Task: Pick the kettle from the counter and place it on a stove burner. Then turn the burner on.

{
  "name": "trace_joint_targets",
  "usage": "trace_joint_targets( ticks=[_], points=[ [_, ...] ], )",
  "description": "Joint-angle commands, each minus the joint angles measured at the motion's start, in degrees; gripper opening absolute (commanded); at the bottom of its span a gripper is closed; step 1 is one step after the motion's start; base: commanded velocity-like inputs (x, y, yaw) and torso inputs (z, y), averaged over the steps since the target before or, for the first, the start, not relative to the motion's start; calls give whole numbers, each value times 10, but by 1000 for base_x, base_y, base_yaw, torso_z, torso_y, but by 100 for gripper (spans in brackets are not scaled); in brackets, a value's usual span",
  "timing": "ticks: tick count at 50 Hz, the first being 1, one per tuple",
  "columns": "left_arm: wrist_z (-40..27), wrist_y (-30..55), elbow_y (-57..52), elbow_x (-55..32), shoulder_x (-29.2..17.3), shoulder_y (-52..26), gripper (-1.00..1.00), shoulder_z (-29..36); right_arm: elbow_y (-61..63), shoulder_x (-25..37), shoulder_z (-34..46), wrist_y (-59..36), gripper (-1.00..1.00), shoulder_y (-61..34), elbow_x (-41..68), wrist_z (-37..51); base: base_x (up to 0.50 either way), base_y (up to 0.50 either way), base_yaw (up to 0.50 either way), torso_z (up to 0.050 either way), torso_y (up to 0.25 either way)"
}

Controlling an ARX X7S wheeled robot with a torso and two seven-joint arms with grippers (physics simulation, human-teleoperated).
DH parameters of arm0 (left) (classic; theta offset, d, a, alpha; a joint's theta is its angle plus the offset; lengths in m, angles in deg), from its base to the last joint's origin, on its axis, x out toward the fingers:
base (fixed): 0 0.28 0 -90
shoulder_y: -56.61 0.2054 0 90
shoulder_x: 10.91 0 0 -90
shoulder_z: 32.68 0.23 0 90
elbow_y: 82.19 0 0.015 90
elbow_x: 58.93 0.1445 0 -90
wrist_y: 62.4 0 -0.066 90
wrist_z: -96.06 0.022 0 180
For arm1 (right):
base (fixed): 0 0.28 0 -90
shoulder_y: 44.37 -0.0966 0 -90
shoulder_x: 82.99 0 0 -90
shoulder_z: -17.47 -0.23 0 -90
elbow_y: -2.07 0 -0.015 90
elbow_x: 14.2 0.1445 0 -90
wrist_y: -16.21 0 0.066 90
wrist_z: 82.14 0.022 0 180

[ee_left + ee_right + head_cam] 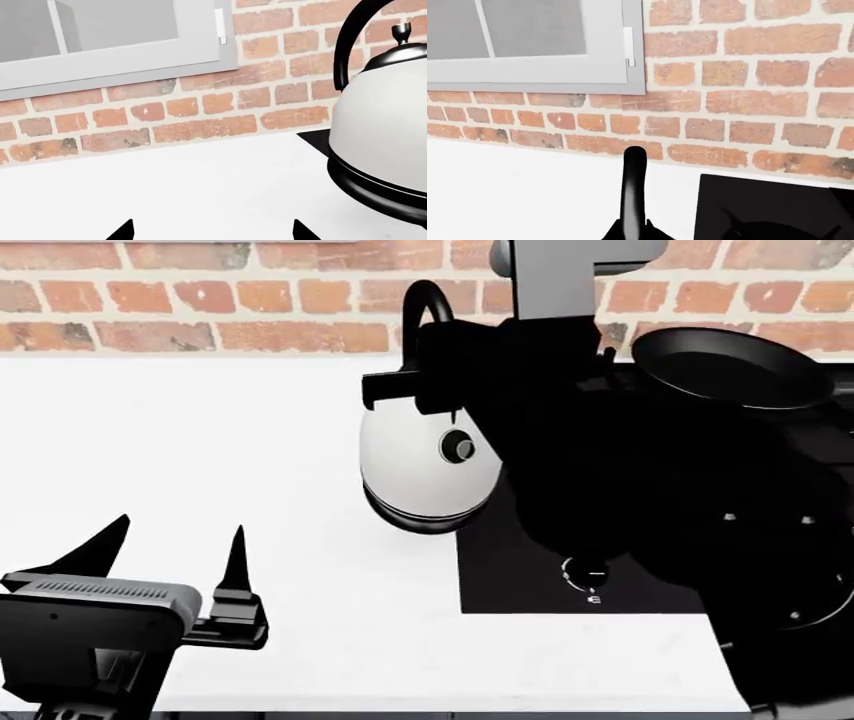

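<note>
Kettle (424,475) hangs above the counter's (200,440) edge where the white top meets the black cooktop (534,580) — its arched handle (632,195) runs between the right gripper's (630,227) fingers, seemingly clenched on it. Left gripper (174,550) hovers over bare counter, well apart, fingers spread with nothing in them. A black frying pan (731,365) rests further back — near the brick wall (200,300)
</note>
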Motion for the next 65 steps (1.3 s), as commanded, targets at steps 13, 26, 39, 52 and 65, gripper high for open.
trace_joint_targets(
  ticks=[13,26,39,52,65],
  points=[
    [-2,-3,-3,-1,-6,3,100,-1,8,3,-2,14,-100,-4,-31,-21,2,-190,0,0,1],
    [-3,-6,-3,-2,-7,5,100,-2,6,1,2,18,-100,-6,-37,-25,11,-224,0,0,1],
    [-1,-15,1,3,-8,11,100,-2,10,3,9,29,-100,-2,-59,-42,139,-232,0,0,1],
    [-1,-25,4,5,-7,21,100,-5,5,-5,14,33,-100,-4,-66,-44,214,-231,0,1,2],
    [-2,-27,2,-2,-11,26,100,-13,-74,-40,18,45,-100,-49,-98,-51,6,-9,0,0,1]
  ],
)
